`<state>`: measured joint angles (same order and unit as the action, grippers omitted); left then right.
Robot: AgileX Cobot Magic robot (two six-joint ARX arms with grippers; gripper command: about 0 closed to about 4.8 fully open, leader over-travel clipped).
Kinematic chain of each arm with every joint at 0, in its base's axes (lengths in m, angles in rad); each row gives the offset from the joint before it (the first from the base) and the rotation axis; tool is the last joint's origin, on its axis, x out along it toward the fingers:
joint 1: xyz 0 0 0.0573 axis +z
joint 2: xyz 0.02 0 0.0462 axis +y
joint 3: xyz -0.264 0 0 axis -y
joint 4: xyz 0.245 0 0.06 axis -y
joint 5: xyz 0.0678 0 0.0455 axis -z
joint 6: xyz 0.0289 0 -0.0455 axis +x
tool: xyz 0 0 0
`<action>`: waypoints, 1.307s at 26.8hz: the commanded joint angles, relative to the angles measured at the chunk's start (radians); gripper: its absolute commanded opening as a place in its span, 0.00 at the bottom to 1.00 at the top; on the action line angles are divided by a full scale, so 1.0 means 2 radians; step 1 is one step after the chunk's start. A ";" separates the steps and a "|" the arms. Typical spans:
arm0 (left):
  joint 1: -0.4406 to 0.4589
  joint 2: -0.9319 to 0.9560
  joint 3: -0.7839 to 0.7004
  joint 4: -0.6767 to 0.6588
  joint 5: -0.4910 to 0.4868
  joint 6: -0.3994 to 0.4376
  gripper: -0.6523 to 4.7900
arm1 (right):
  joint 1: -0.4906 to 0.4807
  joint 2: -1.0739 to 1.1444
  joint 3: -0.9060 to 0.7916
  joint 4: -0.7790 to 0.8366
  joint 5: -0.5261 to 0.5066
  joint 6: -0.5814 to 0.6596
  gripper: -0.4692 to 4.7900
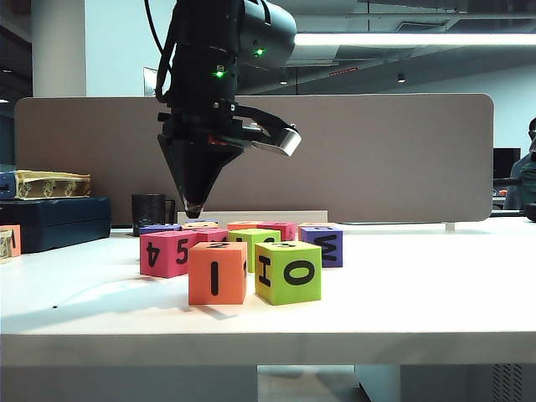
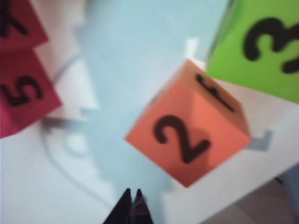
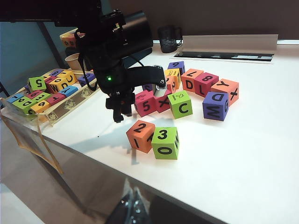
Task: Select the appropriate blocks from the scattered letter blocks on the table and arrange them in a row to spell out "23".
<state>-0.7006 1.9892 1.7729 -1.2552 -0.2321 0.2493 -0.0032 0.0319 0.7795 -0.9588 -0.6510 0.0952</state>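
1. Blocks: the orange cube [image 3: 140,135] with "2" on top and the green cube [image 3: 165,143] with "3" on top stand touching, side by side, at the table's [image 1: 435,318] front.
2. Left gripper [image 1: 194,205] hangs above the table to the left of the orange cube, jaws closed, empty.
3. Right gripper [image 3: 133,203] sits off the table's edge, jaws together, holding nothing.
4. Other cubes [image 3: 196,91] are scattered behind the pair.

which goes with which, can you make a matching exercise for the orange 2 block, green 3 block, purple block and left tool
Things:
1. orange block
2. lime-green block
3. purple block
4. left tool

States:
A. shut, above the table, holding nothing
B. "3" on top, front row
C. "2" on top, front row
D. back in the scattered group

Pairs: 1-C, 2-B, 3-D, 4-A
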 commanded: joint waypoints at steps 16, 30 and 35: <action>-0.001 0.005 0.015 0.075 0.159 -0.031 0.11 | 0.000 0.001 0.001 0.007 0.002 -0.001 0.09; -0.058 0.044 0.015 0.169 0.176 0.043 0.11 | 0.000 0.001 0.001 0.007 0.002 -0.001 0.09; -0.069 0.063 0.015 0.168 0.105 0.049 0.11 | 0.000 0.001 0.001 0.006 0.002 -0.001 0.09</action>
<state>-0.8349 2.1181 1.7977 -0.9253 0.0177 0.3382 -0.0032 0.0319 0.7795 -0.9585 -0.6476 0.0952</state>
